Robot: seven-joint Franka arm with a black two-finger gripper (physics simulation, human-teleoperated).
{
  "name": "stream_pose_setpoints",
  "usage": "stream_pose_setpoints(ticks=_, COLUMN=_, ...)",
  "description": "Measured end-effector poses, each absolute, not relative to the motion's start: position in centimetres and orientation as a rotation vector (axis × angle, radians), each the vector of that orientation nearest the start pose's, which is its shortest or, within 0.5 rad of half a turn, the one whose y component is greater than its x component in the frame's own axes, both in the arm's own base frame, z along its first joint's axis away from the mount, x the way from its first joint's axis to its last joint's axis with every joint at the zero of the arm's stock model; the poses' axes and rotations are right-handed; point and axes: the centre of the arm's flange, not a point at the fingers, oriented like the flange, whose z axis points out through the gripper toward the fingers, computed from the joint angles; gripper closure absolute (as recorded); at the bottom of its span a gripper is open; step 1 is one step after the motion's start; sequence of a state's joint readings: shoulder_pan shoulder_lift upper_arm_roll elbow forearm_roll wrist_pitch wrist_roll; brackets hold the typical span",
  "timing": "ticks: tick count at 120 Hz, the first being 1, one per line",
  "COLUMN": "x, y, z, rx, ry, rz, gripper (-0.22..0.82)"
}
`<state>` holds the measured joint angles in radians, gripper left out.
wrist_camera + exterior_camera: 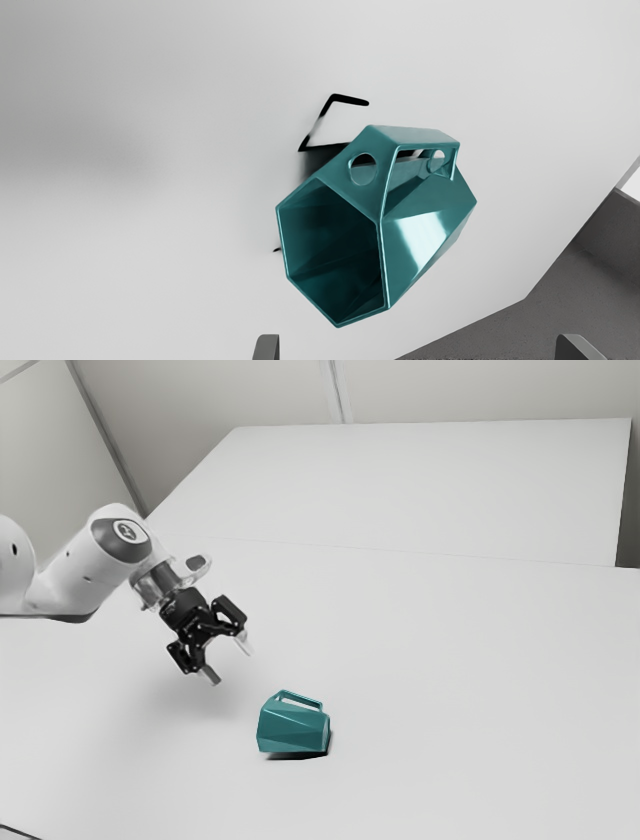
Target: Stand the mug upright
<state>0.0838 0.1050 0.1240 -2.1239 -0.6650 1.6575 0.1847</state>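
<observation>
Black two-finger gripper (230, 663) is released, fingers spread wide, left of center in the exterior view. Teal faceted mug (293, 728) is just flopped on its side on the white table (450, 660), lower middle of that frame, handle up top.

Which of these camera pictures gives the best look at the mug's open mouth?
The wrist view: the dark hollow inside the teal mug faces that camera. The exterior view shows its side and handle, not the hollow.

Free air parts the pincer (231, 664) and mug (293, 730); the table (450, 660) blocks below.
</observation>
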Motion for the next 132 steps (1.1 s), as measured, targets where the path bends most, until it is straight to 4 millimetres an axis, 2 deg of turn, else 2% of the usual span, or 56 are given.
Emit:
stream_pose_setpoints(ticks=23, x=48.5, y=3.7, z=31.7, rx=2.291, ry=0.322, rz=-0.499, gripper=0.0)
stream_pose_setpoints(ticks=54, x=47.7, y=3.2, z=29.1, rx=2.225, ry=0.287, rz=-0.418, gripper=0.0)
stream_pose_setpoints(ticks=132, x=46.6, y=-0.8, z=27.5, rx=2.158, ry=0.105, rz=-0.309, gripper=0.0)
